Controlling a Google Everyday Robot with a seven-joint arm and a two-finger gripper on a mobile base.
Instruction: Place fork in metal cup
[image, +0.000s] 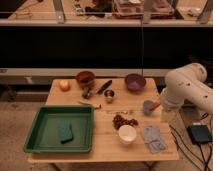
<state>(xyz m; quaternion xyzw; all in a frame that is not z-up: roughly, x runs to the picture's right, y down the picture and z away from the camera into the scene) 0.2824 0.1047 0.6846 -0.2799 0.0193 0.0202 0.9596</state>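
The fork (118, 111) is a thin silver utensil lying flat near the middle of the wooden table (105, 150). Just behind it stands the metal cup (109, 94), small, shiny and upright with a dark inside. My white arm (187, 90) bends over the table's right edge. Its gripper (159, 106) hangs well above the table, beside a dull blue-grey cup (148, 106), well to the right of the fork and the metal cup. The gripper is open and nothing shows between its fingers.
A green tray (37, 135) holding a sponge (66, 132) fills the front left. Behind are an orange (64, 85), a brown bowl (85, 77), a black-handled knife (104, 86) and a purple bowl (134, 81). A yellowish-handled utensil (90, 104), dark grapes (125, 120), a white bowl (127, 134) and a grey cloth (152, 137) lie nearer.
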